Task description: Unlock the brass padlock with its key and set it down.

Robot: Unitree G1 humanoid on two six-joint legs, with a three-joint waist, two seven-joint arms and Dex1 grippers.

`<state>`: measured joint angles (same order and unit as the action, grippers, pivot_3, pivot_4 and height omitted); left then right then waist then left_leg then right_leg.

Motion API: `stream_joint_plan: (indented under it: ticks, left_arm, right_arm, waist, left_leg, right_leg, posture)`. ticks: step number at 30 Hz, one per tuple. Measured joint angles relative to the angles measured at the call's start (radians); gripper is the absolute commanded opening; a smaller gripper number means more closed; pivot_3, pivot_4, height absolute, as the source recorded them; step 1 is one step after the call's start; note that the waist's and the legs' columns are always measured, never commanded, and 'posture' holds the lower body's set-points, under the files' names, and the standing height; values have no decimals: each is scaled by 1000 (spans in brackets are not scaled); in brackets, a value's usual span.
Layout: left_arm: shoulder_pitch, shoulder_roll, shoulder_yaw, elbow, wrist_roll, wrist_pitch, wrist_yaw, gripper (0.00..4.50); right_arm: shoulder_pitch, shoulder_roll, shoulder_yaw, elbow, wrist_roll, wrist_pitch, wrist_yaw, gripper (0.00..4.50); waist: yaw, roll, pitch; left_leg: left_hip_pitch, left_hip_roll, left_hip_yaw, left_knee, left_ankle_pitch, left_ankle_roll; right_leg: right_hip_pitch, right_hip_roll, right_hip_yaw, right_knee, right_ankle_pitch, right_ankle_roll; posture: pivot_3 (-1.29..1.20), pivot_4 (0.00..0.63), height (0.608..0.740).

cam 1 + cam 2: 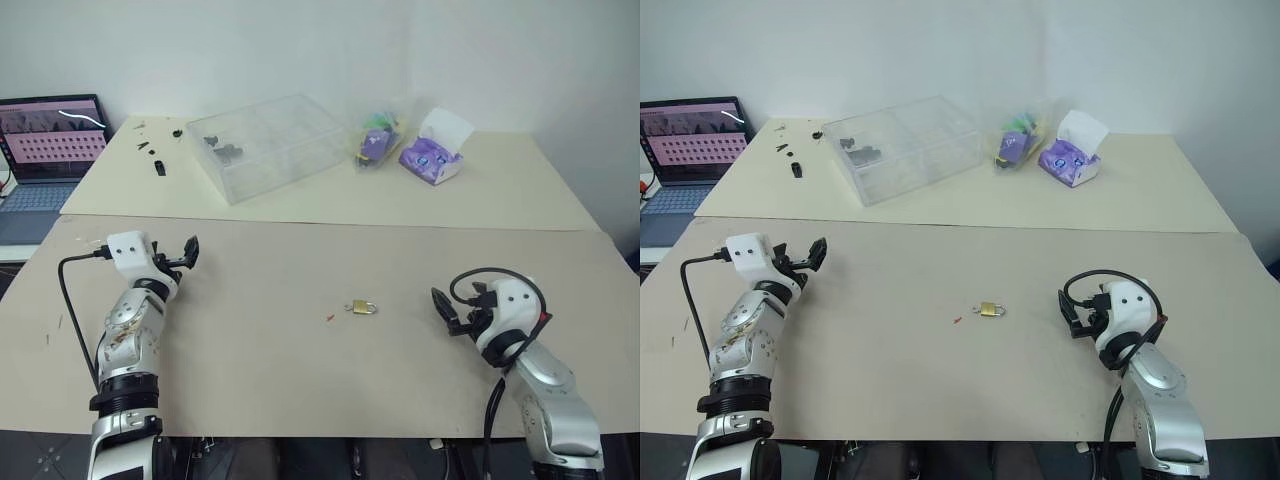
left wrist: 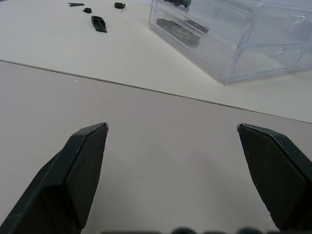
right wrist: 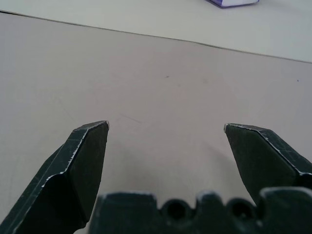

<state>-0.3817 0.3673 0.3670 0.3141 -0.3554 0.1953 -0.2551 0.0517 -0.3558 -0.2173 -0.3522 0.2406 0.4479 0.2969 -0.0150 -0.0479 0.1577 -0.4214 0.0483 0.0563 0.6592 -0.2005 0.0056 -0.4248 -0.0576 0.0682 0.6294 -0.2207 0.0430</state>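
White wall backs two pale desk (image 1: 300, 370) surfaces pushed together, the nearer one tan, the farther one cream.

Left eye view: the brass padlock (image 1: 362, 307) lies flat near the middle of the tan desk, shackle toward 3 o'clock. A tiny red speck (image 1: 329, 319) sits just beside it at 8 o'clock. The left gripper (image 1: 190, 252) hovers well apart from the padlock at about 10 o'clock of it, fingers spread and holding nothing. The right gripper (image 1: 446, 310) is near the padlock at 3 o'clock, fingers likewise spread and empty. At 12 o'clock on the far desk stands a clear plastic box (image 1: 268, 145), with a bag of colourful items (image 1: 378, 140) and a purple tissue pack (image 1: 435, 150) toward 1 o'clock. A laptop (image 1: 45, 150) is cut off at the 9 o'clock edge. The key is too small to make out; whether it sits in the padlock cannot be told.

Right eye view: same layout; the padlock lies between the two grippers, closer to the right one, touching neither.

Left wrist view: the two black fingers (image 2: 80, 170) stand wide apart over bare tan desk. Beyond the seam lies the clear box, cut off by the frame, with small black parts (image 2: 99, 23) on the cream desk near it.

Right wrist view: the two fingers (image 3: 83, 165) stand wide apart above bare desk; a sliver of the purple pack is cut off at the far edge.
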Motion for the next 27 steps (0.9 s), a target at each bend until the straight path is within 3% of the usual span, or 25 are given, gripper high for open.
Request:
stream_joint_plan:
  ticks: [9,12,14,16,20,24,27]
  left_arm:
    - [7,-10,-35,0,0,-1,-64,4500]
    - [79,26,-88,-102,-42,13,-232,4500]
    - [150,102,-163,-226,-65,24,-391,4500]
    - [217,214,-235,-374,-79,30,-560,4500]
    - [250,306,-293,-488,-88,48,-707,4500]
    - [242,336,-327,-504,-116,72,-804,4500]
    - [222,340,-343,-504,-117,72,-837,4500]
  right_arm:
    - [-1,-3,4,37,-13,-9,6,4483]
    - [-2,-30,16,38,-23,-11,32,4483]
    - [-6,-65,32,34,-20,-11,74,4483]
    - [-14,-140,55,18,-8,-10,159,4483]
    - [-72,-278,108,-6,41,-10,356,4483]
    - [-259,-428,226,7,138,-10,699,4483]
    - [-380,-434,324,50,155,-28,849,4483]
  waist:
    - [0,0,0]
    - [-5,0,0]
    - [-8,0,0]
    - [-13,1,1]
    - [-11,5,1]
    - [-15,6,2]
    - [-11,6,2]
  left_leg:
    - [0,0,0,0,0,0]
    - [-1,0,1,0,0,0]
    - [-1,1,1,-1,0,0]
    - [0,1,2,-1,0,0]
    - [1,1,2,-2,0,0]
    - [2,2,2,-1,0,0]
    - [2,2,1,-1,0,0]
  right_leg:
    - [0,0,0,0,0,0]
    - [-1,0,0,0,0,-1]
    - [-2,-1,0,0,-1,-2]
    - [-2,-2,1,0,-5,-11]
    - [-1,-2,1,0,-7,-9]
    - [-1,0,0,0,-10,-4]
    - [-1,0,-1,0,-10,-4]
  posture:
    - [0,150,740]
    - [0,150,740]
    - [0,150,740]
    - [0,150,740]
    - [0,150,740]
    - [0,150,740]
    - [0,150,740]
